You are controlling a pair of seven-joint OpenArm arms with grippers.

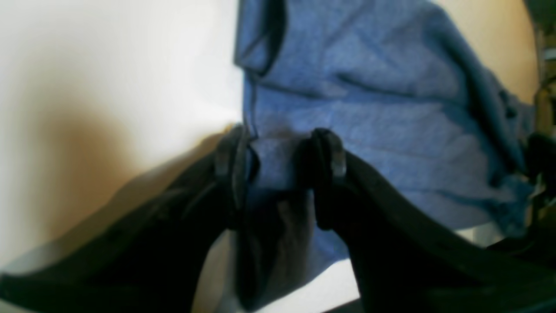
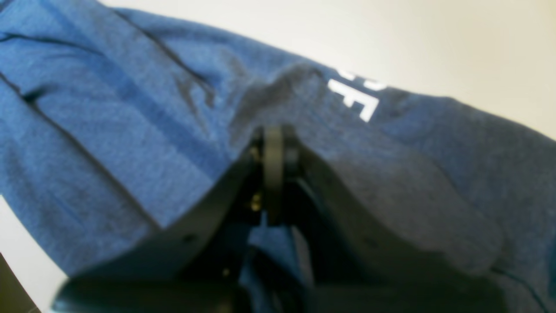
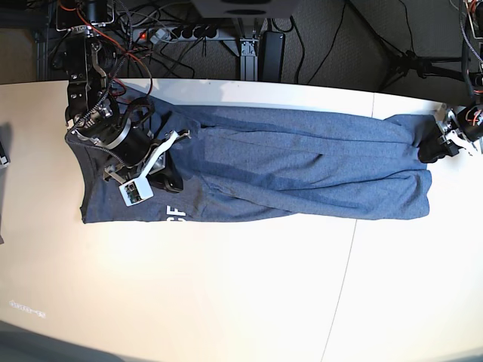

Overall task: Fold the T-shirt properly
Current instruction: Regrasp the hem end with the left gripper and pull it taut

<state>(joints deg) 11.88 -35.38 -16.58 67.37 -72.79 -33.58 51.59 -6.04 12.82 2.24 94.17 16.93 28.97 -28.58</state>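
Blue-grey T-shirt (image 3: pixel 302 162) w/ lettering mostly hidden; right hand (image 2: pixel 273 143) pinched together on cloth, left hand (image 1: pixel 278 165) apart astride edge.

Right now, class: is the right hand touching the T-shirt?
Touching. The right wrist view shows the right hand shut with its tips pressed into the T-shirt, the fabric bunched up around them, beside the white lettering.

Count: 1 T-shirt (image 3: pixel 287 170), blue-grey, stretched along the table's (image 3: pixel 226 302) far edge. 2 arms, 1 gripper each: right gripper (image 2: pixel 273 143) over the shirt's end near the far-left corner, left gripper (image 1: pixel 280 161) at the shirt's end by the right edge. 2 white letters (image 3: pixel 172 213) visible on the shirt. 1 power strip (image 3: pixel 177 33) beyond the far edge.
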